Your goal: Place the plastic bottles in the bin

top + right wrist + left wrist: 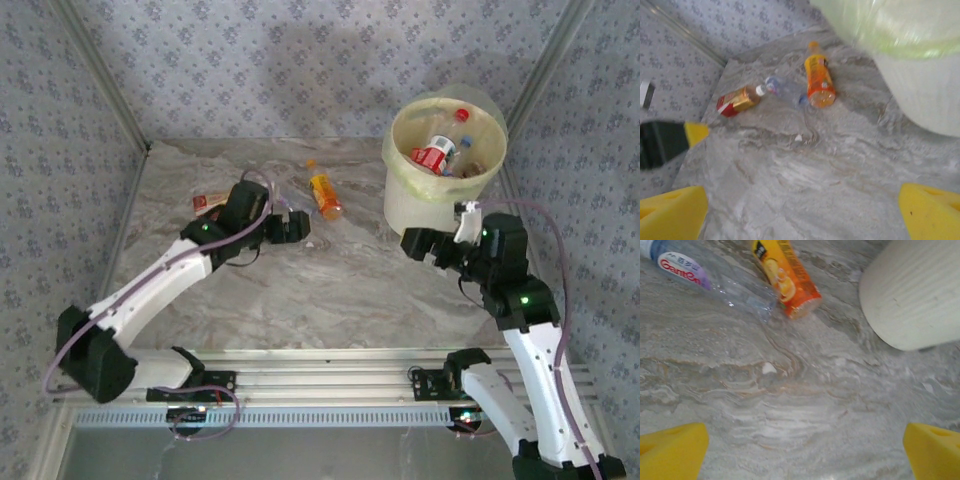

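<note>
Several bottles (pixel 437 155) lie in the bin (pixel 415 210), far right. Three remain on the table (pixel 340 290): orange bottle (pixel 324 194), clear bottle (pixel 787 91), red-labelled bottle (pixel 737 101). I see my left tool (pixel 800 450) and right tool (pixel 802 210) spread, empty.

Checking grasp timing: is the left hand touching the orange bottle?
Apart. Left wrist view: bare table lies between the open left hand and the orange bottle.

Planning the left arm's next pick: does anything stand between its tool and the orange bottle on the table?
Nothing visible does. In the left wrist view, bare table lies between the open left tool and the orange bottle. A clear bottle lies close against it, which may crowd the grasp.
</note>
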Tool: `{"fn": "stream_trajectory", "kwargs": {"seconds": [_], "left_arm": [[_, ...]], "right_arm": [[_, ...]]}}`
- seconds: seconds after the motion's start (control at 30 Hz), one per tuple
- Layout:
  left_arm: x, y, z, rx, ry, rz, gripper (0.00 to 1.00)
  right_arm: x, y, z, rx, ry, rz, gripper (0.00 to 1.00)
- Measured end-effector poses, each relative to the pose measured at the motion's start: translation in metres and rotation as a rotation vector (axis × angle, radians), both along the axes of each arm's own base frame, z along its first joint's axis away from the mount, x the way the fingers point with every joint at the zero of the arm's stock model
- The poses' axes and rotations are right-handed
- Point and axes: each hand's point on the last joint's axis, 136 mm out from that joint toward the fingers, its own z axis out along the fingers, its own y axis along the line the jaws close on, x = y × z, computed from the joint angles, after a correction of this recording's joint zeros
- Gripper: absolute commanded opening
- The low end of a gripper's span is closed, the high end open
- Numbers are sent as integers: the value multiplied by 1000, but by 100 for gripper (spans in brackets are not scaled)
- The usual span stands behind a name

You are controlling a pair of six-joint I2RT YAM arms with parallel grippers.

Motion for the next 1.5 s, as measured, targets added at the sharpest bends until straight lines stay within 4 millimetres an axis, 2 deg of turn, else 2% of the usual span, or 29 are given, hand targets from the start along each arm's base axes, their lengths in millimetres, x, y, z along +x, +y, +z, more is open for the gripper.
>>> {"fn": "stream_trajectory", "kwargs": {"seconds": [0.13,0.27,0.33,0.5,0.6,0.77,1.0,1.27,1.5], "left_arm": [[37,-6,-7,32,42,38,100],[74,-11,-22,59,114,93,100],[90,-9,-37,79,165,133,100],[114,-3,-77,118,294,239,99],[128,-6,-95,115,344,285,96],[144,-7,-119,90,403,357,91],[154,-2,-146,68,465,428,88],[163,-10,-155,25,473,438,85],[163,-11,-164,20,487,447,75]], "right_arm": [[-9,8,-19,1,37,38,100],[-16,13,-26,6,52,60,100],[-20,16,-28,10,52,69,100],[-25,19,-28,12,46,83,100],[-28,21,-30,12,48,86,100],[-32,21,-36,6,58,85,100],[-35,20,-37,-3,59,81,100],[-37,19,-41,-15,77,77,100],[-37,18,-42,-20,80,73,100]]}}
